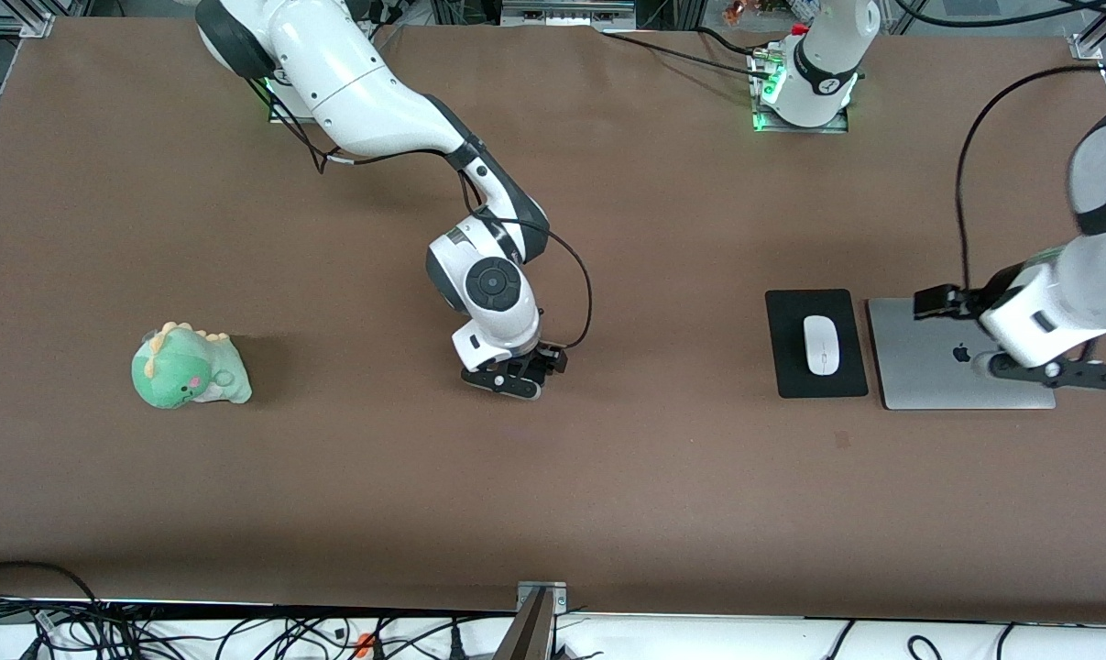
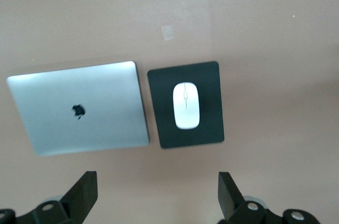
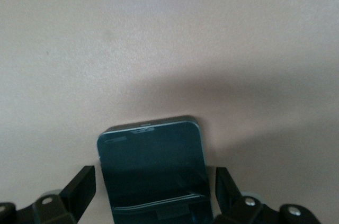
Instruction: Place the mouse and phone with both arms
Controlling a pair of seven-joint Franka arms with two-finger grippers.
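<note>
1. Right pincer, low over the mid desk, has its fingers apart beside the phone; the front view hides the phone.
2. The mouse lies on the mouse pad.
3. Left pincer hangs spread above the laptop, beside the pad.

Wide brown table, tangled black cables along its near edge

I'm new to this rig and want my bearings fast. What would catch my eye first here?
Probably the green plush dinosaur toward the right arm's end of the brown table. Next, the glossy white oval mouse on a black rectangular mouse pad beside a closed silver laptop, with the open left gripper above the laptop. Mid-table, the right gripper straddles a flat black phone.
</note>
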